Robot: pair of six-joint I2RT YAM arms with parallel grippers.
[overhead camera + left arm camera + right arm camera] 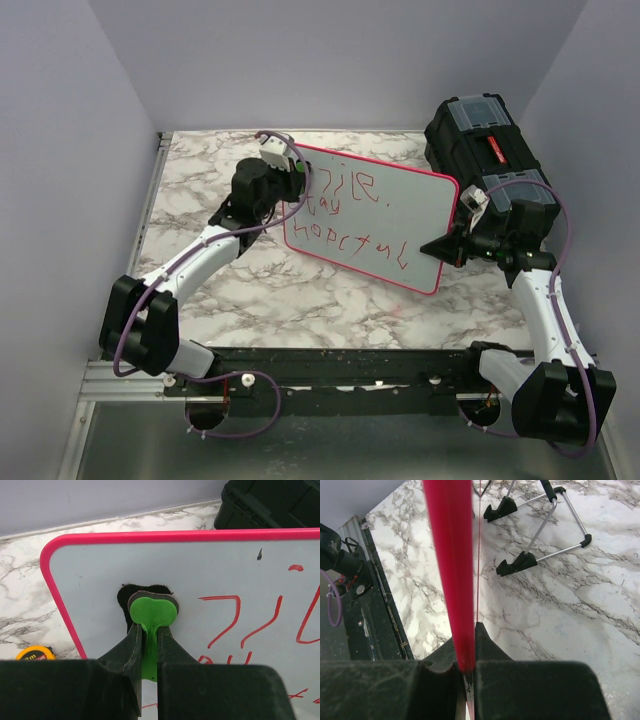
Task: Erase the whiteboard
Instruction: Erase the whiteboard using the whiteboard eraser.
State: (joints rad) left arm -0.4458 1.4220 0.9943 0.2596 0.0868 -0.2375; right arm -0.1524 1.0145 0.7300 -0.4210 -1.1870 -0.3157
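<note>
From above, the whiteboard (375, 215) stands tilted in the middle of the frame on a marble-patterned table (250, 290). It is a flat white rectangle with rounded corners, a thin pink-red rim and red handwritten lettering (355, 225) across it. At upper right sits a black toolbox (480, 135), blocky hard plastic with a red latch. Its lid is down and has small clear-topped compartments, but what they hold cannot be made out. The left gripper (295, 175) is at the board's upper-left corner. The right gripper (445, 246) is at its right edge, just in front of the toolbox.

In the left wrist view the board fills most of the frame, glossy and pale. The dark fingers are clenched on the thin green plastic handle of an eraser (152, 610). It has a rounded, lobed head backed by a dark felt-like pad that lies against the board near its upper-left corner. A yellow tape measure (35, 653) shows at lower left on the table, and the toolbox's corner shows at upper right.

In the right wrist view the board is seen edge-on as a pink-red strip running up from the bottom centre. The two matte black fingers are clamped on that rim. At upper right a wire stand (540, 530) of thin silver rod with black wedge-shaped feet rests on the veined marble.
</note>
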